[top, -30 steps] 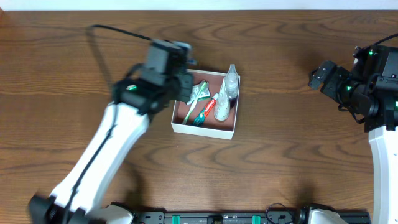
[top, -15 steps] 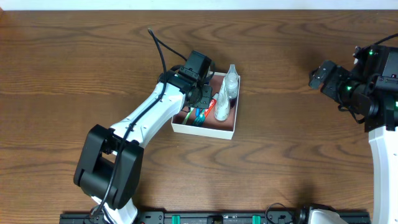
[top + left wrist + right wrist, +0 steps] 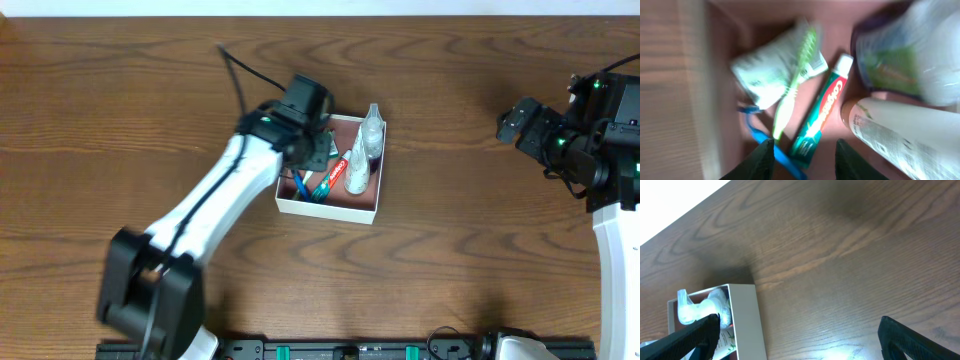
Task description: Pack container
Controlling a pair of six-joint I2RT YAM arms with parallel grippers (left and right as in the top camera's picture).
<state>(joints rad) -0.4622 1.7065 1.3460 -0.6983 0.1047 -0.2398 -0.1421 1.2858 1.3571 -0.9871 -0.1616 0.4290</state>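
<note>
The container point(image 3: 330, 207), a square white-walled box with a reddish-brown inside, sits at the table's middle. It holds a toothpaste tube point(image 3: 822, 117), a green toothbrush point(image 3: 792, 90), a blue toothbrush point(image 3: 772, 150), a white packet point(image 3: 765, 72), a white bottle point(image 3: 905, 135) and a clear bottle point(image 3: 372, 128). My left gripper point(image 3: 318, 150) hovers over the container's left part, open and empty; in the left wrist view its fingers point(image 3: 805, 160) straddle the blue toothbrush and the tube's end. My right gripper point(image 3: 520, 125) is open and empty, far to the right.
The right wrist view shows the container's white wall point(image 3: 745, 325) at the lower left and bare wood under my right gripper point(image 3: 800, 335). A black rail point(image 3: 350, 350) runs along the table's front edge.
My left gripper moved from the container's left rim to over its inside, then shifted slightly back left. The items and the right arm have not moved.
</note>
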